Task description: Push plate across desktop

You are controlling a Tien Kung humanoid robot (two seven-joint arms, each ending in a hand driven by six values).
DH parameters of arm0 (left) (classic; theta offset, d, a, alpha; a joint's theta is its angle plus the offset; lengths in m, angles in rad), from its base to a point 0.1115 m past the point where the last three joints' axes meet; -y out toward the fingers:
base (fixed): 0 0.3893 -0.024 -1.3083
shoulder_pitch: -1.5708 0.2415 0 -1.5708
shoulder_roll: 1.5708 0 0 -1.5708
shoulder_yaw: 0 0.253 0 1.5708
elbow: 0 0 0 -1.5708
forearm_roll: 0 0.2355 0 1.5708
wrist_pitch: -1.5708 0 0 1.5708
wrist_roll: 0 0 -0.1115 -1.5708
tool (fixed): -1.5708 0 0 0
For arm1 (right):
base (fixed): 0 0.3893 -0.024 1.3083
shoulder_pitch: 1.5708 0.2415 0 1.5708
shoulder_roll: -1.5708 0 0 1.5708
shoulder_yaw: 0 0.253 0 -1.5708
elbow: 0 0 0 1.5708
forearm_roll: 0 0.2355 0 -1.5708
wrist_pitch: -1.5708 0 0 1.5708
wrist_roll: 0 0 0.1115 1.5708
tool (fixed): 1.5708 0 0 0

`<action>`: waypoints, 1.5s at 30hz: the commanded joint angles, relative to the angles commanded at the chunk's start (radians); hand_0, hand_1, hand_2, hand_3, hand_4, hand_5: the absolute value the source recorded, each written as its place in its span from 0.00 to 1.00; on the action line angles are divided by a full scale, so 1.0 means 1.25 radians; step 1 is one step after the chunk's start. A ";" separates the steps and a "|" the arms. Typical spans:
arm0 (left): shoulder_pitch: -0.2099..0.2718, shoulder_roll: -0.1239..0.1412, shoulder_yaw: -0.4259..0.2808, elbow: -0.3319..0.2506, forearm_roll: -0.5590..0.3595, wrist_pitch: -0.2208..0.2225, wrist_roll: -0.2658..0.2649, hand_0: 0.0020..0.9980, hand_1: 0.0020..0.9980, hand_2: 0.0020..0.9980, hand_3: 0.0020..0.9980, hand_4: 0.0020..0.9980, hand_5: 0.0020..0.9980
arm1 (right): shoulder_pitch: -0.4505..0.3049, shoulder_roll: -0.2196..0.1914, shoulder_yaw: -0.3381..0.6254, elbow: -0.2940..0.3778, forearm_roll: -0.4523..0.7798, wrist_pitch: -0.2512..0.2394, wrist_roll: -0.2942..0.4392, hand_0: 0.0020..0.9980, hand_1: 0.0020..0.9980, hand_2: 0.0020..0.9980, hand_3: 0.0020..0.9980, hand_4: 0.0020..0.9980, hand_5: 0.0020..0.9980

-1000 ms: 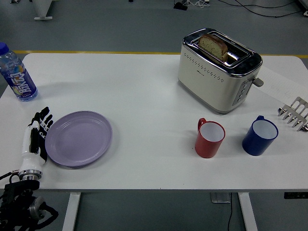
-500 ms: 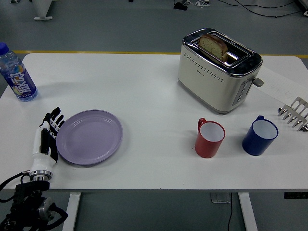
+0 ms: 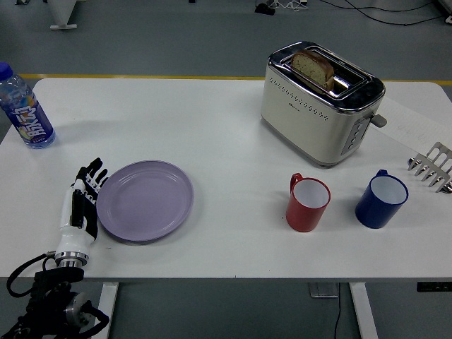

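Note:
A lilac plate (image 3: 145, 200) lies flat on the white table (image 3: 212, 141), left of the middle and near the front edge. My left hand (image 3: 83, 203) rests flat against the plate's left rim, its fingers straight and spread, holding nothing. The black and white hand comes up from the lower left corner. My right hand is not in the picture.
A water bottle (image 3: 24, 107) stands at the far left. A cream toaster (image 3: 319, 102) with bread in it sits at the back right. A red mug (image 3: 307, 203) and a blue mug (image 3: 381, 199) stand right of the plate's path. A metal rack (image 3: 432, 167) pokes in at the right edge.
My left hand has slid to the right along the table, and the plate has moved right with it, by about a fifth of its width each half second.

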 joint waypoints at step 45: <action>-0.020 -0.018 0.154 -0.038 -0.065 0.003 -0.007 0.85 0.87 0.91 0.80 0.51 1.00 | 0.003 -0.004 -0.005 -0.002 0.000 0.005 0.004 0.64 0.60 0.69 0.76 0.47 0.53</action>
